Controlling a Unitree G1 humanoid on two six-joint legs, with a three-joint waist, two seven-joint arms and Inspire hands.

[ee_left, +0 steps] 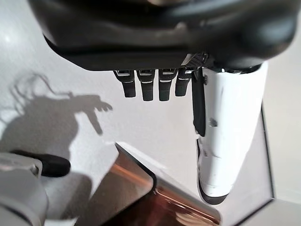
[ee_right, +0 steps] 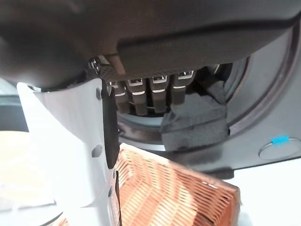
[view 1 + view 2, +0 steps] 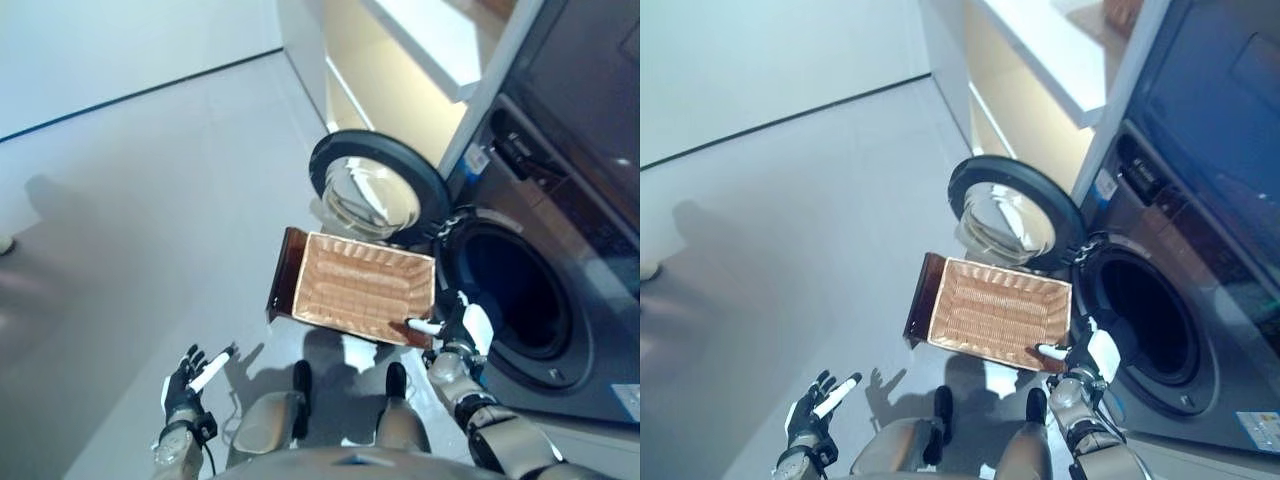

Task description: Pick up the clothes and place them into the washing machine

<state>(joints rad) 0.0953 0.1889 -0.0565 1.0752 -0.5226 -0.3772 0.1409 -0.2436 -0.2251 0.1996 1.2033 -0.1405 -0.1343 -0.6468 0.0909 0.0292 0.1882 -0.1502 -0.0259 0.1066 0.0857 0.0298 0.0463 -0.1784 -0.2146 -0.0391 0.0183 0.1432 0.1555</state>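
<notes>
— Hands?
— I see my left hand (image 3: 190, 385) low over the floor (image 3: 150, 200), fingers (image 1: 148, 87) relaxed, empty. My right hand (image 3: 462, 330) reaches beside the wicker basket (image 3: 360, 285), fingers straight.
— Clothes?
— Only the right wrist view shows dark cloth (image 2: 195, 125) hanging over the washing machine's (image 3: 560, 260) drum rim.

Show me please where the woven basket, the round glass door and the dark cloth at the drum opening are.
woven basket (image 3: 360, 285): left eye view, on its woven inner floor.
round glass door (image 3: 368, 192): left eye view, on the glass bowl.
dark cloth (image 2: 195, 125): right wrist view, on the part hanging over the drum's rim.
</notes>
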